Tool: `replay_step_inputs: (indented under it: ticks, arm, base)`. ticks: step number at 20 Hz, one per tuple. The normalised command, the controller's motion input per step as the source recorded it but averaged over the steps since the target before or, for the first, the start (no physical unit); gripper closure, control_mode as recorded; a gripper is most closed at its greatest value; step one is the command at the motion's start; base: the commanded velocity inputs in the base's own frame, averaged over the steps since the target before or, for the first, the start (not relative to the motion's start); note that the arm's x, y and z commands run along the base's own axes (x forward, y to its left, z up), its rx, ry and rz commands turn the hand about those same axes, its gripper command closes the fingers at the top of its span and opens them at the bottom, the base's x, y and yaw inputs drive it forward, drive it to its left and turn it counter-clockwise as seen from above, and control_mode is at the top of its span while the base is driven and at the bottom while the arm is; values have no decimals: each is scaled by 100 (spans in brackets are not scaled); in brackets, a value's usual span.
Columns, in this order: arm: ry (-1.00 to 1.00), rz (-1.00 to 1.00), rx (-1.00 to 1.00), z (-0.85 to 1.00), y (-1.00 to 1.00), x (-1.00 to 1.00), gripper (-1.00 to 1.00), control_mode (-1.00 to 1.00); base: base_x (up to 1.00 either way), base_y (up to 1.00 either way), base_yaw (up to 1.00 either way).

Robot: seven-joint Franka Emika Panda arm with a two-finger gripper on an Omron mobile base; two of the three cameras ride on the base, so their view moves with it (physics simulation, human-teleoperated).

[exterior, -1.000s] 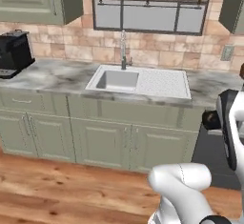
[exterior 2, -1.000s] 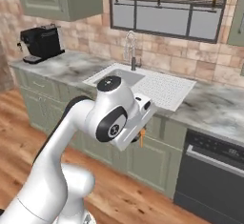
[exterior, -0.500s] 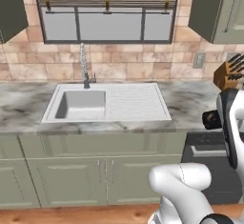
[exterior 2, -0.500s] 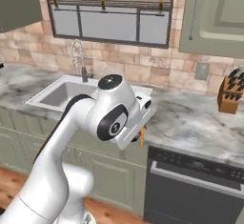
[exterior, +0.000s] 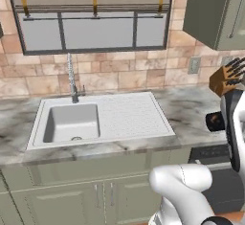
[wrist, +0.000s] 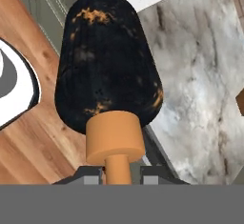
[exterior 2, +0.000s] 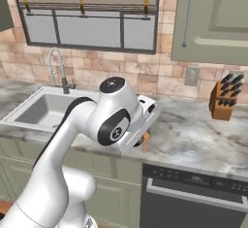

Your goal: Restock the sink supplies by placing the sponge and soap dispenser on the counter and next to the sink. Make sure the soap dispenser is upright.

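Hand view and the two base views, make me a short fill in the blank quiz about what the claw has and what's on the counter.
1. The claw is shut on the black ____, gripping it by its orange neck.
2. In the right base view, the knife block stands on the counter to the ____ of the sink.
3. The faucet rises at the ____ edge of the sink.

Missing words: soap dispenser; right; back

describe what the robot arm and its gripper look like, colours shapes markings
The arm is glossy white, built of fat rounded tubular links. Its joints are dark: a round black-grey cap with a small white logo faces the right base camera. The gripper has two small dark grey finger tips. No loose cables show.
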Motion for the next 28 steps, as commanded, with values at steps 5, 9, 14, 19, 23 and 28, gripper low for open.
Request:
replay_step_inputs:
  ticks: [5,9,14,19,23,28]
  arm:
    - [0,0,0,0,0,0,100,100]
    - [0,0,0,0,0,0,100,100]
    - [9,0,0,0,0,15,100,-100]
    - [37,0,-6,0,2,89,100,-100]
    - [42,0,-14,2,15,100,100,-100]
    - [29,-1,-13,-1,0,80,100,-100]
  base:
    - [48,0,-3]
    - [29,0,-2]
    - [14,0,-1]
    - [0,0,0]
    - [0,0,0]
    - [0,0,0]
